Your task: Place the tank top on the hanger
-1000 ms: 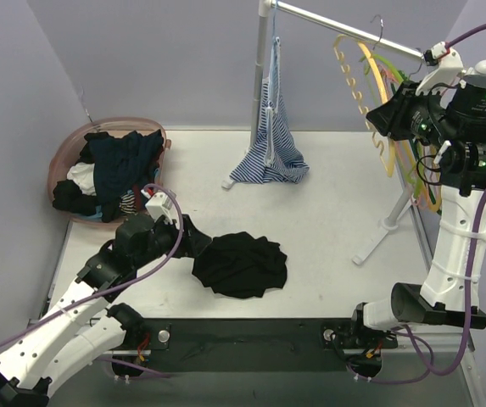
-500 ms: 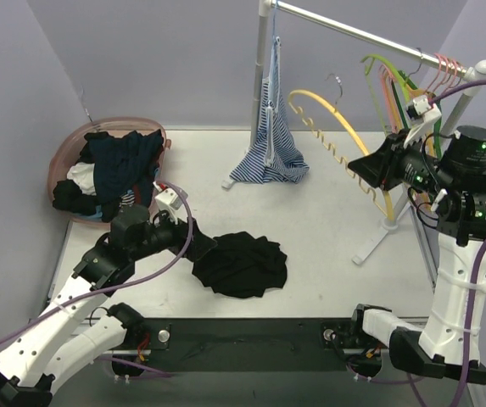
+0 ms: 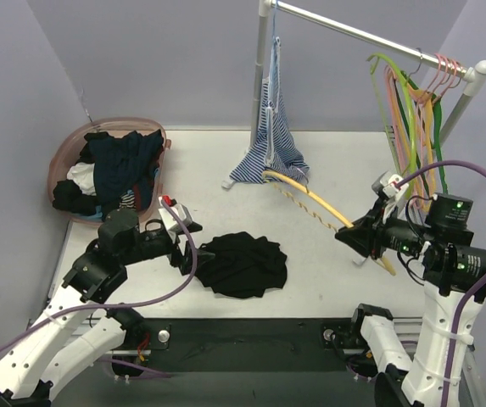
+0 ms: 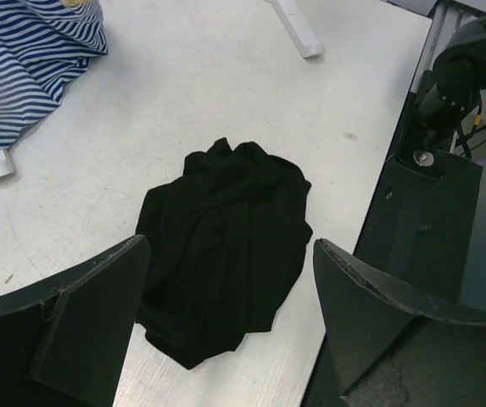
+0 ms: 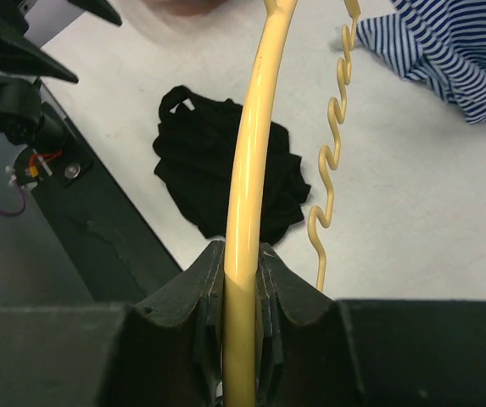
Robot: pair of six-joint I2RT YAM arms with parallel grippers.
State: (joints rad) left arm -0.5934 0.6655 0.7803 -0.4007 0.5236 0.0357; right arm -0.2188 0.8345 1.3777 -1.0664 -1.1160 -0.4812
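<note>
yellow hanger [image 5: 255, 127] gripped in right pincer [image 5: 241, 254], clearest from its wrist; left pincer [image 4: 230, 280] wide just beside tank top [image 4: 226, 229], striped garment [image 4: 30, 59] beyond.

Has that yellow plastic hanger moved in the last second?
Yes. The yellow plastic hanger, clamped in the right gripper, has come down and leftward from the silver clothes rail and now sits low over the white table.
</note>
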